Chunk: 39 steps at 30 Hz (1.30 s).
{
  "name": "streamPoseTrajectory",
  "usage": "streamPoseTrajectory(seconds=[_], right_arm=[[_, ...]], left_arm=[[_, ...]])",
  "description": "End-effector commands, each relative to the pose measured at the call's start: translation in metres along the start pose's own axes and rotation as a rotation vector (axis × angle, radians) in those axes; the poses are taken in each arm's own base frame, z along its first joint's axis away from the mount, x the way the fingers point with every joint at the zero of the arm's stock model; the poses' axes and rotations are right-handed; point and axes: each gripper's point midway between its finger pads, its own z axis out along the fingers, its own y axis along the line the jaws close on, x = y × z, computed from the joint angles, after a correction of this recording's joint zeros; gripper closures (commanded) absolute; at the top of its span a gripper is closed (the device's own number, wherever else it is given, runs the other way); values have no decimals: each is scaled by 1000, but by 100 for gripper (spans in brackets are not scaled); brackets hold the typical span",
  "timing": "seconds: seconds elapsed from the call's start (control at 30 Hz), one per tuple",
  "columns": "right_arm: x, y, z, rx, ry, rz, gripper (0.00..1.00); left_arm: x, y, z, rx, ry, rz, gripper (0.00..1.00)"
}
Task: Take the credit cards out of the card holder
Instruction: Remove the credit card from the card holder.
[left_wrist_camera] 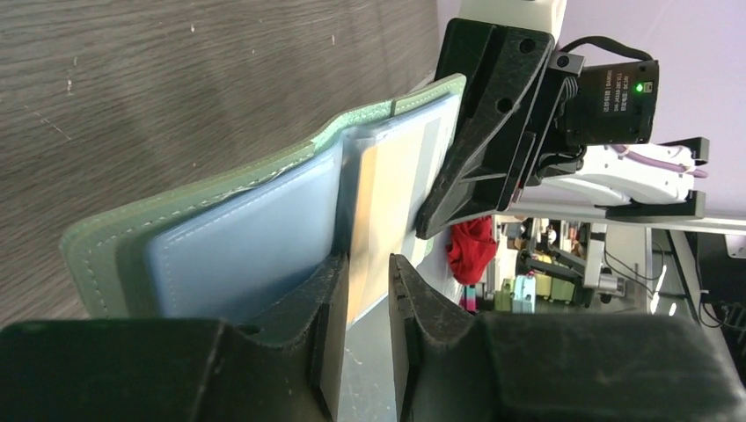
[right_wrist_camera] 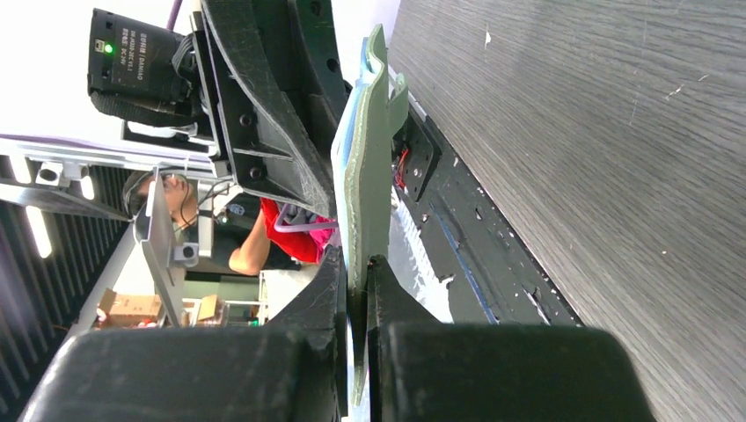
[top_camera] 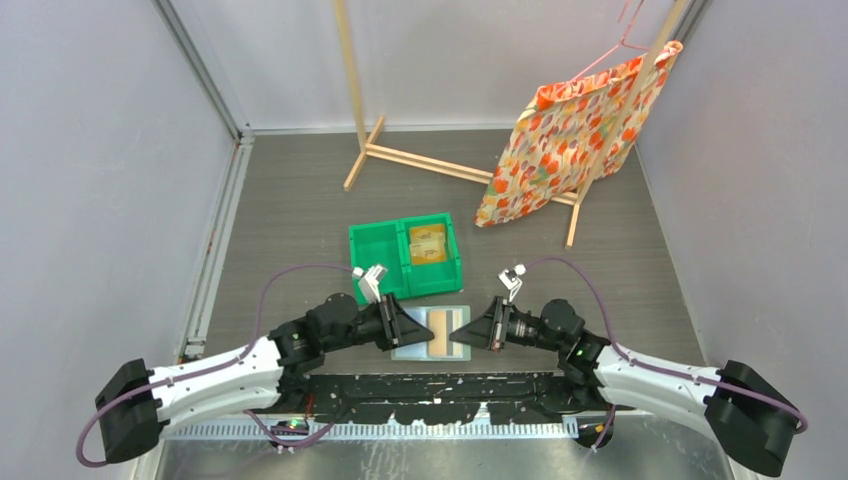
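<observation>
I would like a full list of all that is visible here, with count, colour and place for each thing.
bifold card holder: one, grey-green, pale blue inside, between the arms
thin rectangular credit card: one, tan, in the card holder
two-compartment plastic bin: one, green, behind the card holder
loose cards: number unclear, tan, bin's right compartment
wooden rack: one, pale, far side
floral cloth: one, orange, hanging on the rack
wood-grain table: one, dark grey
left end effector: black, fingers astride the credit card
right end effector: black, shut on the card holder
</observation>
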Motion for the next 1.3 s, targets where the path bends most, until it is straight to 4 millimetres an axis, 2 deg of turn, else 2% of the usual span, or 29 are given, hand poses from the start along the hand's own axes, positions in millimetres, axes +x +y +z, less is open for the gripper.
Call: streamPoseTrajectory(seconds=[0.0,0.07,0.1,0.2,0.23,0.3,0.37,0.43,0.5,0.77,0.8,0.87,1.0,1.1,1.2,1.27], right_arm=[[-4,23,1,-92,-13,-34,99],[-4,22,0,-89,-14,-30,99],[-3,21,-1,-88,-15,-29,99],[-4,19,-3,-79,-22,-33,99],[-3,18,-3,-74,-23,-36,99],[-3,17,-4,-69,-23,-45,99],[-4,18,-4,-69,-24,-51,99],[-4,20,-4,-73,-21,-53,99],[-3,21,-3,-73,-13,-56,99],[-5,26,-1,-88,-14,-44,99],[-6,27,-1,-92,-14,-44,99],[-6,30,-1,-97,-9,-46,99],[-5,26,0,-80,-4,-44,99],[-3,20,2,-54,7,-31,99],[1,9,6,13,47,-13,99],[1,11,8,-4,48,1,99]], left_arm=[[-9,-40,-9,129,-28,56,76],[-20,-33,-23,36,-80,96,75],[-25,-18,-34,-56,-111,104,72],[-48,-3,-74,-171,-251,134,52],[-51,1,-86,-189,-284,137,41],[-54,14,-105,-221,-331,119,26],[-48,29,-115,-242,-337,85,15],[-37,39,-116,-224,-310,41,9],[-27,47,-108,-218,-269,13,7],[-10,30,-62,-58,-149,38,5],[-10,19,-56,6,-144,36,5],[-7,14,-47,59,-127,19,8],[-10,0,-38,129,-133,16,23],[-14,-9,-36,167,-146,25,37],[-15,-13,-35,178,-148,30,57],[-15,-13,-33,179,-148,27,69]])
